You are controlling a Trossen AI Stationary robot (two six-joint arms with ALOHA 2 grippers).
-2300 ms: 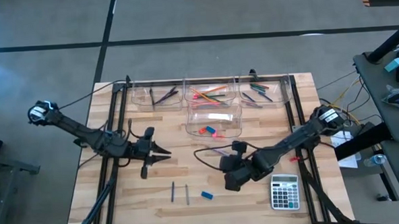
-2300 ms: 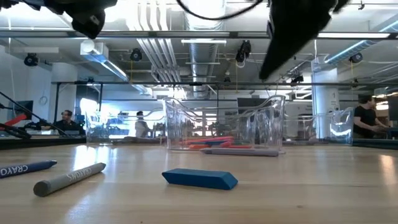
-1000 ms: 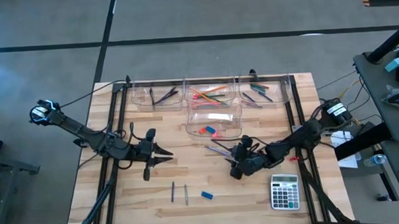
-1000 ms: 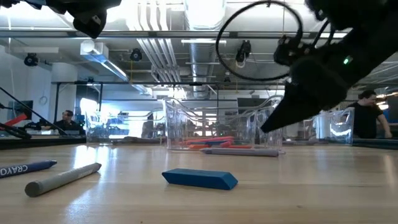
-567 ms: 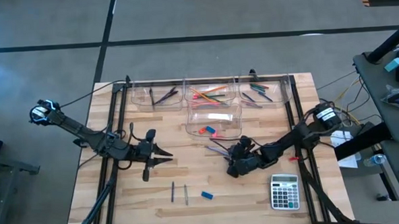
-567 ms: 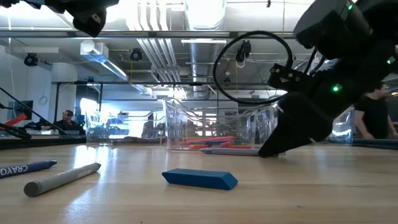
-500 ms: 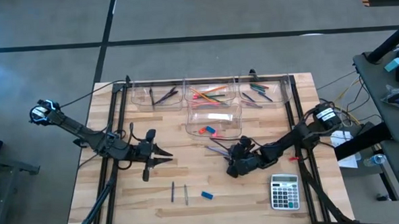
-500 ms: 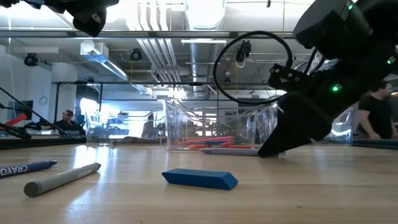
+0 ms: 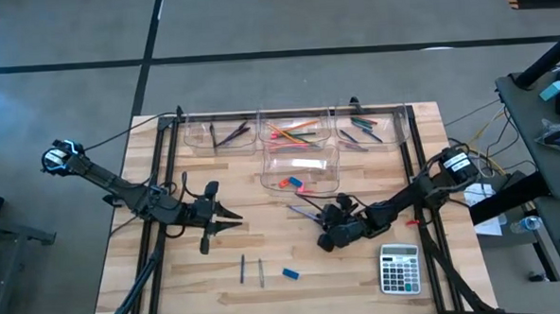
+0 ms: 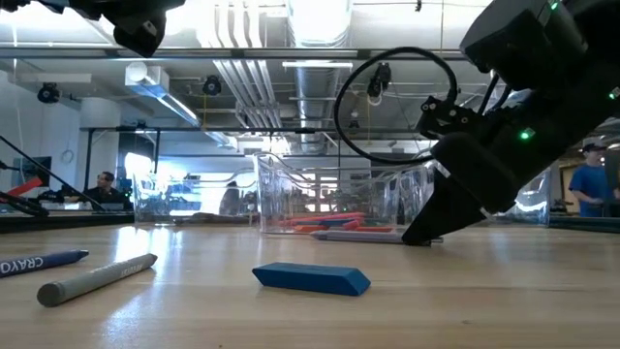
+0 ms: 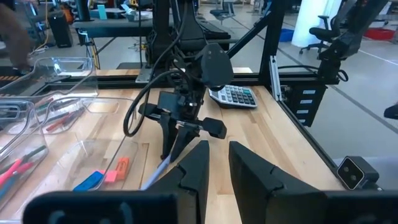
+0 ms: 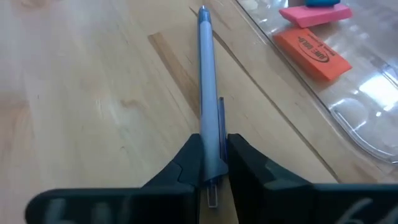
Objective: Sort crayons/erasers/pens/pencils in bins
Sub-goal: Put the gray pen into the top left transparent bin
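A slim grey-blue pen (image 12: 207, 93) lies on the wooden table just in front of the near clear bin (image 9: 266, 172), which holds erasers (image 12: 314, 53). My right gripper (image 12: 214, 155) is down at the table (image 10: 418, 237) and shut on this pen. Three more clear bins (image 9: 295, 114) stand along the far edge with pens, pencils and crayons inside. My left gripper (image 9: 235, 216) hovers at the table's left, fingers close together with nothing between them. Two crayons (image 9: 252, 270) and a blue eraser (image 9: 290, 273) lie flat near the front edge. My right gripper pinches the pen between its two fingers close to the pen's near end (image 12: 210, 140). The fingers slant down from the table's right side and point along the pen. The pen's far tip (image 12: 203, 11) points toward the table's left, and the pen lies on the table.
A grey calculator (image 9: 398, 268) sits at the front right. Black frame rails (image 9: 162, 172) run along both sides of the table. Bare wood lies between my left gripper and the pen. People show in the room beyond the table.
My right gripper has sunk from above the table down to the wood at the pen's end, tipping further downward. The pen, crayons and eraser lie where they were.
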